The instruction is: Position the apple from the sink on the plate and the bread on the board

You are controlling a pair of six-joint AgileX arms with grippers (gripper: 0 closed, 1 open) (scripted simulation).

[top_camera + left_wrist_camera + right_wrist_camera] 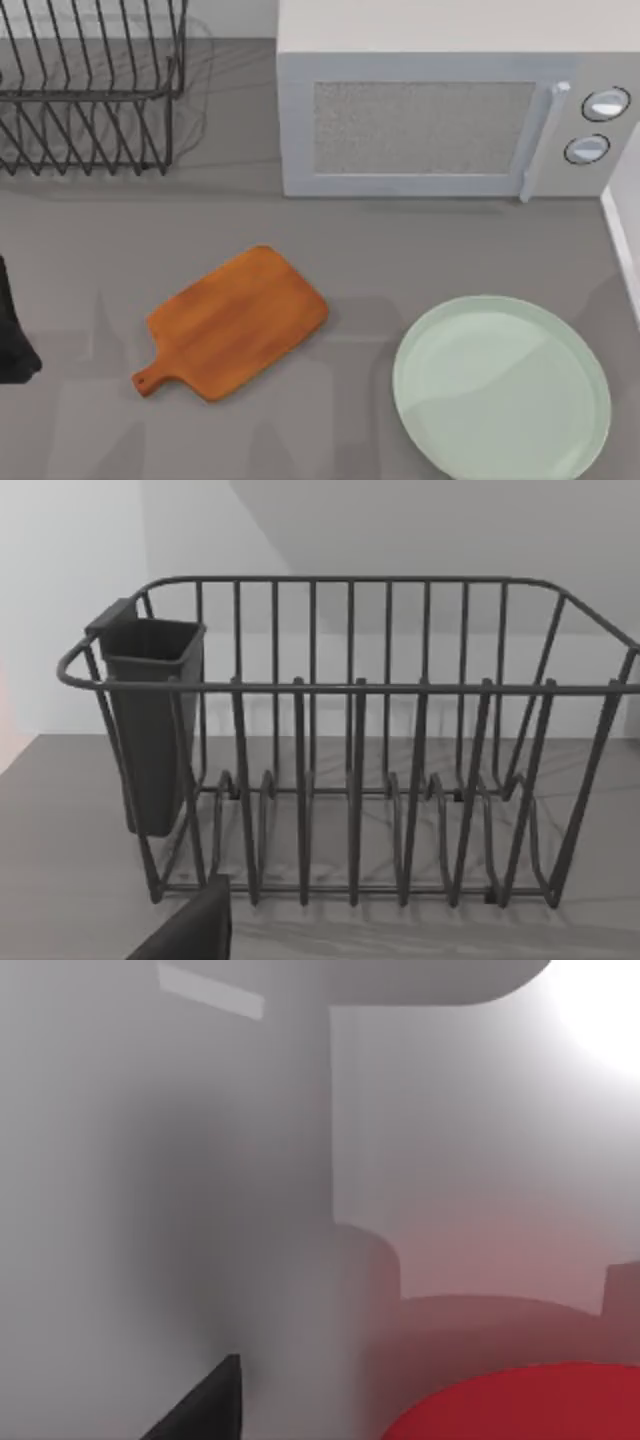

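The apple [520,1405] is a smooth red curve very close in the right wrist view, lying low between the grey walls of the sink [200,1160]. A dark part of my right gripper [205,1405] juts in beside it, a short gap away. The orange-brown board [235,322] lies bare at the table's middle left, its handle pointing to the front left. The pale green plate [500,385] sits bare at the front right. The bread is out of view. My left arm [12,340] is parked at the left edge.
A grey microwave [440,110] stands at the back, door shut. A dark wire dish rack [90,90] with a cutlery cup [150,720] fills the back left. A pale raised edge [622,235] runs along the right side.
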